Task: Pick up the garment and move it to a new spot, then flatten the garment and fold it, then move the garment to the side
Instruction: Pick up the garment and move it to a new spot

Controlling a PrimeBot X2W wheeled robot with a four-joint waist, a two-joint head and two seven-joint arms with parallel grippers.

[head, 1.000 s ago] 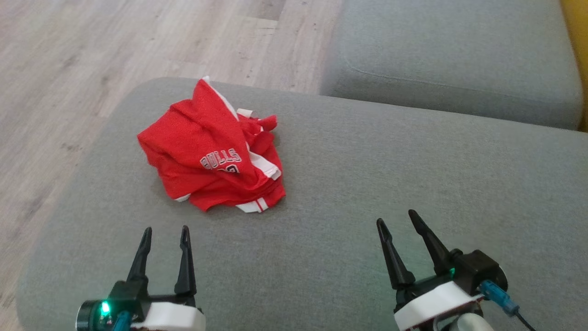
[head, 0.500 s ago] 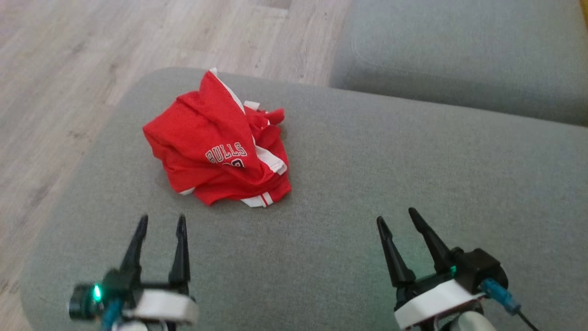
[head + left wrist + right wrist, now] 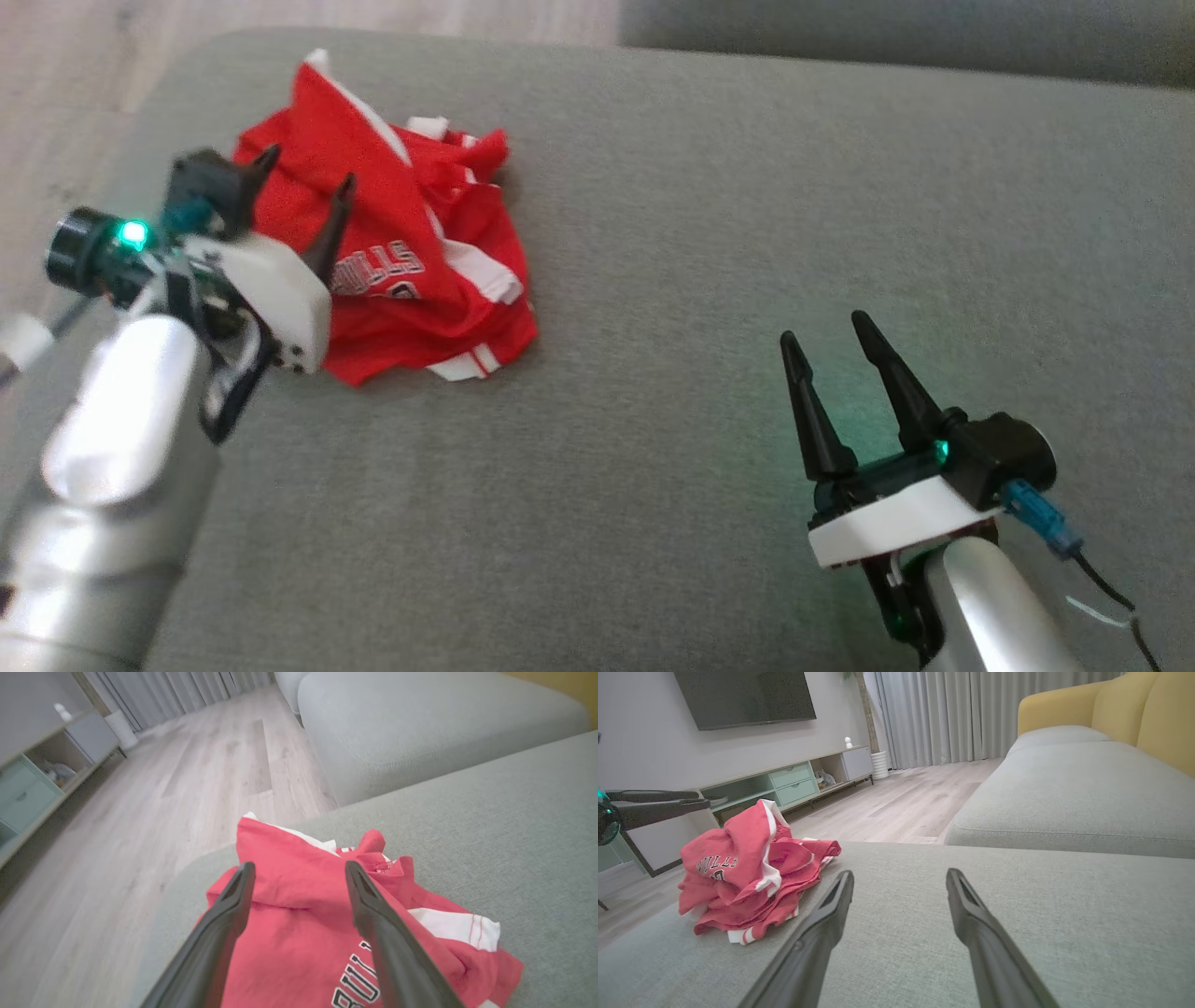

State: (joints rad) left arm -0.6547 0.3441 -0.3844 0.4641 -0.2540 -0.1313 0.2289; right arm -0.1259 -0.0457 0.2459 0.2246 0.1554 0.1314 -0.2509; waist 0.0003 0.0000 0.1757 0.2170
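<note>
At the near right, right gripper [image 3: 824, 329]: 2 dark fingers spread wide, nothing between them, holding nothing; it sits low above bare grey fabric, well apart from the garment.
Right gripper, own wrist view [image 3: 900, 872]: the fingers point across the cushion, with the red heap off to their left.
On the near left, left gripper [image 3: 308, 168]: fingers spread just as wide, gripping nothing, poised over the garment's near-left part.
Left gripper, own wrist view [image 3: 300, 865]: both fingers frame a raised red fold; no cloth is pinched.
Left fingers [image 3: 658, 800]: seen side-on from the right wrist, with a gap under them to the cloth.
Garment [image 3: 392, 215]: red jersey with white trim and "BULLS" lettering, crumpled in a heap [image 3: 299, 933] near the cushion's far left corner [image 3: 742, 858].
Seat cushion [image 3: 700, 233]: grey, carrying the garment.
Second cushion [image 3: 1064, 798]: grey, just beyond the first, with a yellow backrest [image 3: 1134, 714] behind it.
Floor [image 3: 140, 812]: pale wood planks beyond the cushion edge.
TV cabinet [image 3: 794, 781]: 2 mint drawers, both shut; the open compartment beside them holds something too small to tell.
Far wall: dark screen [image 3: 742, 697] and grey curtains [image 3: 952, 718].
</note>
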